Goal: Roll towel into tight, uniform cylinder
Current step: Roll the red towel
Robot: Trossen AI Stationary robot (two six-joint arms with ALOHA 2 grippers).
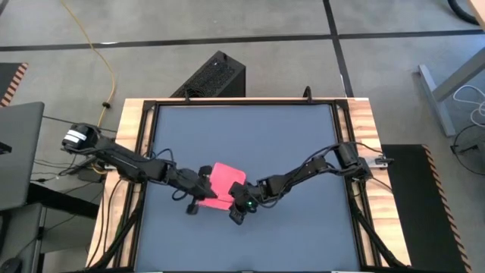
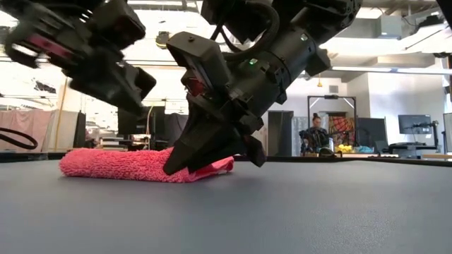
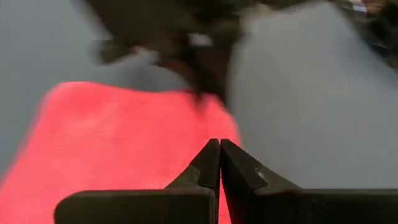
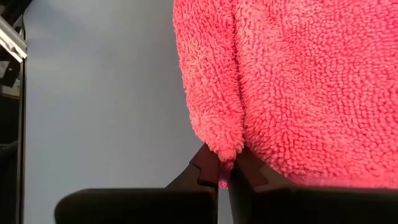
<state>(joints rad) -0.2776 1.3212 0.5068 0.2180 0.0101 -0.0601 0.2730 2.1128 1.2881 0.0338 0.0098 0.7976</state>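
The pink towel (image 1: 223,180) lies as a flat, folded bundle on the dark tabletop (image 1: 250,136), a little near of the middle. In the low view the towel (image 2: 113,164) rests along its whole underside. My right gripper (image 4: 224,167) comes in from the table's right and is shut on the towel's near right end. My left gripper (image 3: 220,146) hovers shut above the towel's left part (image 3: 124,137), touching nothing; in the low view the left gripper (image 2: 138,88) hangs well clear of the cloth. My right gripper pinches a small bulge of cloth at the end of a fold ridge (image 4: 225,155) on the towel's edge, between its two fingertips. The fingers (image 2: 185,159) slant down from the right, slightly from the far side. The towel stays on the table, slack, only its pinched end (image 2: 215,166) slightly raised.
A wooden frame (image 1: 129,152) borders the dark mat, with bare mat all around the towel. A black box (image 1: 214,76) stands beyond the far edge. A person (image 2: 314,134) sits far off in the room behind.
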